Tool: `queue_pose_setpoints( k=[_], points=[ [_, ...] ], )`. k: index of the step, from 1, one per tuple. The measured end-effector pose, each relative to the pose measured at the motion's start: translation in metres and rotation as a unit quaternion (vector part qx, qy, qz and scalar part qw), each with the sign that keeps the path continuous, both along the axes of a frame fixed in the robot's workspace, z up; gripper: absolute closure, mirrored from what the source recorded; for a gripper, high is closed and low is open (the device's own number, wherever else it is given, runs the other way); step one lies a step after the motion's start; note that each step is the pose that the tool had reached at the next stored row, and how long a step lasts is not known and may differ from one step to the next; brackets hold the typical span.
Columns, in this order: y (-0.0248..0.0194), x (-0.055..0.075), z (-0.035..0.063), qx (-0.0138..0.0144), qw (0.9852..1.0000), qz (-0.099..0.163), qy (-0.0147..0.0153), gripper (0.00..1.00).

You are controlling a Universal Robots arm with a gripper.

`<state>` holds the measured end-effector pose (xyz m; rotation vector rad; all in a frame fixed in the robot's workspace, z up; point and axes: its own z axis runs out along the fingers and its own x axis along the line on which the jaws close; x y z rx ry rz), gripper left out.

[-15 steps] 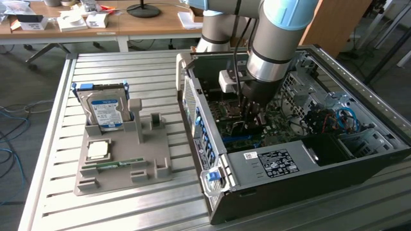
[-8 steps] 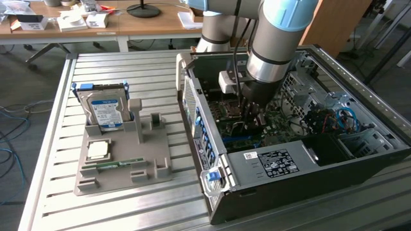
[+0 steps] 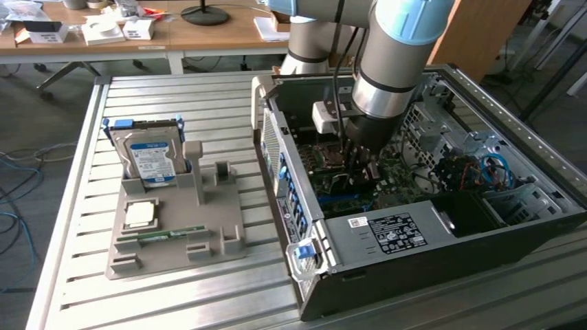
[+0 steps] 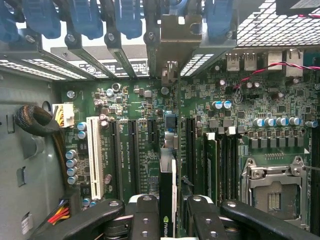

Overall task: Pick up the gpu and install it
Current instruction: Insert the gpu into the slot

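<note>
The gpu [image 4: 167,175] stands edge-on between my fingers [image 4: 145,210], its dark edge with a green logo facing the camera. Its silver end bracket [image 4: 175,35] reaches the rear slot openings of the case. My gripper [image 4: 170,205] is shut on the gpu and holds it upright over the green motherboard [image 4: 125,105], among the black expansion slots [image 4: 134,155]. In the exterior view my gripper [image 3: 356,161] is lowered deep inside the open computer case [image 3: 385,234], above the motherboard, and the arm hides the card.
A white slot [image 4: 93,155] and an empty CPU socket [image 4: 272,192] flank the card. Blue slot latches [image 4: 85,17] line the rear. On the slatted table a grey fixture [image 3: 211,237] holds a hard drive [image 3: 151,158], a processor [image 3: 139,214] and a RAM stick [image 3: 170,235].
</note>
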<state>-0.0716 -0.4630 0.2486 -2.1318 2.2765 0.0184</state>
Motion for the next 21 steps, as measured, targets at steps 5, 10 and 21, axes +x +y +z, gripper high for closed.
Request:
queue_pose_setpoints(
  k=[5,10,21],
  points=[
    [0.0009,-0.0001,0.0002,0.0008,1.0,0.0,0.0001,0.74],
    [0.0015,-0.0001,0.0,0.004,1.0,0.0,0.0,0.74],
    [0.0014,-0.0001,-0.0016,0.0044,1.0,0.0,0.0,0.74]
  ],
)
